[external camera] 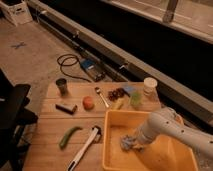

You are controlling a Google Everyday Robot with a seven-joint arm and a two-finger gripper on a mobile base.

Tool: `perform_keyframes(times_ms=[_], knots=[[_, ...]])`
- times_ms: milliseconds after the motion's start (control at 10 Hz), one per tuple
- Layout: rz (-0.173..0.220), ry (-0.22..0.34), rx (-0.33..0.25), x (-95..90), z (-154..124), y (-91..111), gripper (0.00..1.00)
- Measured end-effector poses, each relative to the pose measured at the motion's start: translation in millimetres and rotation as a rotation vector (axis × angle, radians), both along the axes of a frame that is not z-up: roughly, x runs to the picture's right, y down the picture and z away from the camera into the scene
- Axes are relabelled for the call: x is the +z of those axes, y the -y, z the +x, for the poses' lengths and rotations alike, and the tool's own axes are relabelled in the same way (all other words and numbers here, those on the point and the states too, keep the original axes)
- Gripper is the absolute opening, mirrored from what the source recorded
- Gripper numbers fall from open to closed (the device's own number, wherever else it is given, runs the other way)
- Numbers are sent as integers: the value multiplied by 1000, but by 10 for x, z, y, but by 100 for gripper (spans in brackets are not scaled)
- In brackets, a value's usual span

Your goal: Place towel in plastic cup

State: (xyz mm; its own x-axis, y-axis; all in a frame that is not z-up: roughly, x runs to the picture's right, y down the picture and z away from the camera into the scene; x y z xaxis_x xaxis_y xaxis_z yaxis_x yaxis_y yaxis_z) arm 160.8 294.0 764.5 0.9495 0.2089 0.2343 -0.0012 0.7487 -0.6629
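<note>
The gripper [135,143] sits on the towel [125,144] in the yellow tub [107,145]; I cannot tell its hold. Best to pinch the cloth bunched, then lift toward the green cup [135,100] at twelve o'clock.

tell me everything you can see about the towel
The towel is a small bluish-grey cloth that looks soft. It is crumpled into a loose heap rather than spread flat. It lies on the floor of the yellow bin, toward the bin's left side. The gripper, at the end of the white arm reaching in from the right, sits at the towel's right edge and appears to touch it.
</note>
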Motion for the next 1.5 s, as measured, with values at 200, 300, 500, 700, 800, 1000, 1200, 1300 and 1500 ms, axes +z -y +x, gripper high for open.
perform_keyframes(times_ms=[200,300,500,700,800,1000,1200,1300,1500], knots=[[31,3,-3,-81,-19,76,0],[43,8,1,-165,-33,169,0],[69,11,-5,-422,-32,417,0],[101,-14,-39,-686,-7,718,0],[109,-28,-52,-767,25,844,0],[143,-69,-63,-925,222,1223,0],[211,-98,-31,-917,477,1734,0],[250,-92,-5,-859,560,1962,0],[336,-67,48,-719,692,2368,0]])
